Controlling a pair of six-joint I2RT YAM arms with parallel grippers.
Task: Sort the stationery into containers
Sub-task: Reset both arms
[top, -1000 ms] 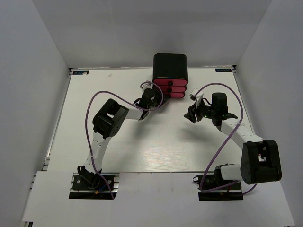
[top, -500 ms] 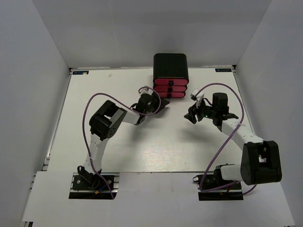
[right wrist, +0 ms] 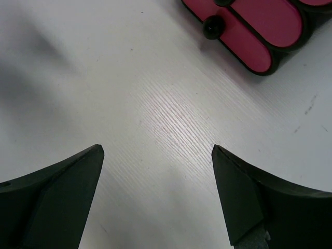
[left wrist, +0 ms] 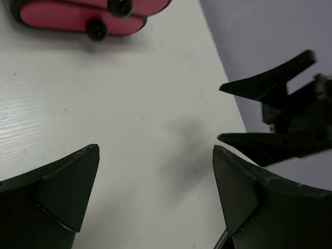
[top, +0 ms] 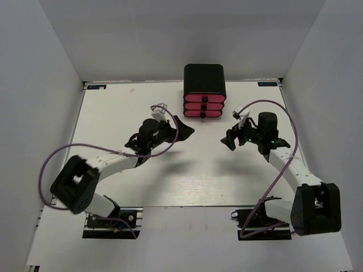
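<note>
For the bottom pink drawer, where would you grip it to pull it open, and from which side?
Take the small black round knob on the front of the bottom drawer, coming head-on from the front. The pink face is flat, and only the knob sticks out to pinch.

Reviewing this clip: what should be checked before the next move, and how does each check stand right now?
1. Left gripper open, nothing between the fingers: ok.
2. Right gripper open, nothing between the fingers: ok.
3. Pink drawers look shut: ok.
4. Loose stationery on the table: none visible, ok.
5. Items sorted correctly inside the drawers: cannot tell.
6. Grippers apart from each other: ok.
</note>
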